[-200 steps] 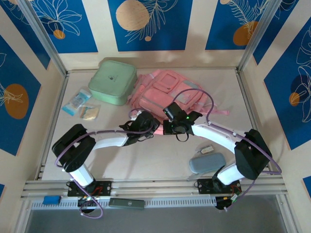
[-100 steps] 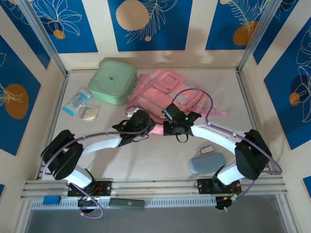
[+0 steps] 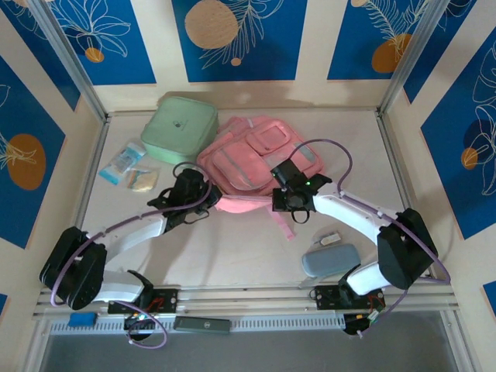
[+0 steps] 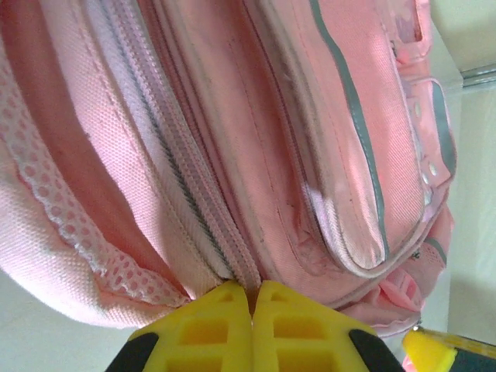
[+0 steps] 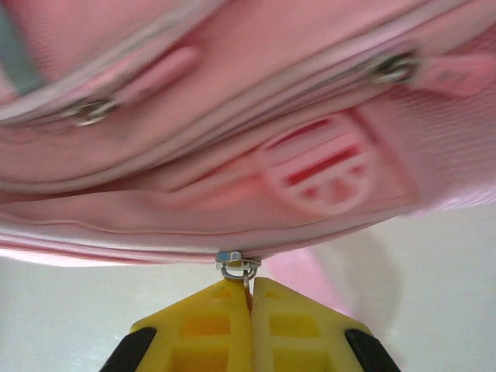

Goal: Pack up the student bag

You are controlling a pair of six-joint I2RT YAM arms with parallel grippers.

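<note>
The pink bag [image 3: 252,151] lies in the middle of the desk [image 3: 256,240], toward the back, with its near edge held between my two hands, and that edge is where I see the trouble. My right hand [image 5: 249,298] is pressed together on the thin zip pull [image 5: 239,267] under the bag's lower seam, gripping it by the fingertips alone. If I pull at an angle to the track, I expect the pull to slip free or the slider to bite into the cloth and jam. My left hand [image 4: 253,298] is pressed together too, nipping the bag's edge just where the zip track [image 4: 182,194] runs into the fingertips. That is a shallow bite on soft fabric, and if it lets go the bag will simply follow the right hand and the zip won't open. A lopsided tug could also swing the bag against the green case [image 3: 180,130] just beside its back left corner. The small packets [image 3: 143,180] on the left are well apart from the bag. The grey pouch [image 3: 329,260] sits near my right arm's base, where a wide elbow swing could knock it.
</note>
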